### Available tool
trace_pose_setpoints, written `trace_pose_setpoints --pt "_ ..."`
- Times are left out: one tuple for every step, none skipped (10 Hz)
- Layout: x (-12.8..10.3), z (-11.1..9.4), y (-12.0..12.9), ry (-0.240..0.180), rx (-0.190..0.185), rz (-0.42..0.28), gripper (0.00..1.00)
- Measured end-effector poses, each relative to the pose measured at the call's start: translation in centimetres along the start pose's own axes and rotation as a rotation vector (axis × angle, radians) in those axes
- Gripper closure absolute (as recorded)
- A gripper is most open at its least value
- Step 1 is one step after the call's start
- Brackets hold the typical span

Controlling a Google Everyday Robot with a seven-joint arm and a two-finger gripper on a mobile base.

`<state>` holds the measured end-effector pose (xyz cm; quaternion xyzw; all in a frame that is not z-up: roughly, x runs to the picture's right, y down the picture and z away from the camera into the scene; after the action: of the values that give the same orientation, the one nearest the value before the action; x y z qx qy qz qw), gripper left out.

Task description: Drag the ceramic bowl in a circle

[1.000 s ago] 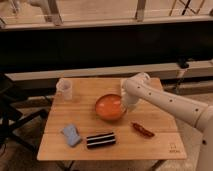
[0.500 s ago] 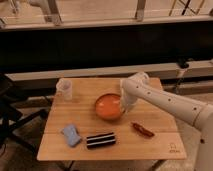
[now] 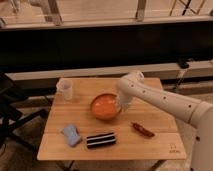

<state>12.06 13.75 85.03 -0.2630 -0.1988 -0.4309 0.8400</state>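
Gripper (image 3: 121,106) sat at the right rim of the bowl (image 3: 104,106), centre of frame; we could not tell its grip. Against the view a second earlier, we found bowl and arm (image 3: 160,100) shifted slightly left, so we judged the drag under way, early in its circle. Cup (image 3: 65,89) stood upper left, sponge (image 3: 71,134) and dark packet (image 3: 101,140) lower left, red item (image 3: 142,130) right, all apart from the bowl.
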Motion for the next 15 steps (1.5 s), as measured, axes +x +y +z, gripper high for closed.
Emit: trace_pose_setpoints --pt "0.7 -0.1 1.3 -0.001 0.001 0.022 0.99" --pt "1.5 -0.2 2.4 0.0 0.004 0.037 0.99" --pt "2.0 -0.1 2.9 -0.002 0.006 0.052 0.99" --pt "2.1 -0.1 3.0 -0.002 0.006 0.059 0.99" --pt "2.0 -0.1 2.8 -0.004 0.003 0.069 0.99" --pt "1.6 -0.1 2.2 -0.005 0.0 0.075 0.99" --pt "1.1 -0.1 1.4 -0.006 -0.002 0.07 0.99" --pt "0.1 -0.2 0.5 -0.002 -0.006 0.047 0.99" --pt "-1.1 -0.2 -0.3 0.001 -0.01 0.019 0.99" --pt "-1.8 -0.1 -0.7 -0.002 -0.01 0.003 0.99" --pt "-1.9 -0.2 -0.6 0.003 -0.014 -0.004 0.99" --pt "-1.8 -0.3 -0.4 0.001 -0.013 0.004 0.99" --pt "-1.6 -0.3 -0.3 -0.002 -0.014 0.028 0.99" --pt "-1.4 -0.2 -0.2 -0.004 -0.015 0.052 0.99" --pt "-0.8 -0.2 -0.2 -0.005 -0.011 0.071 0.99"
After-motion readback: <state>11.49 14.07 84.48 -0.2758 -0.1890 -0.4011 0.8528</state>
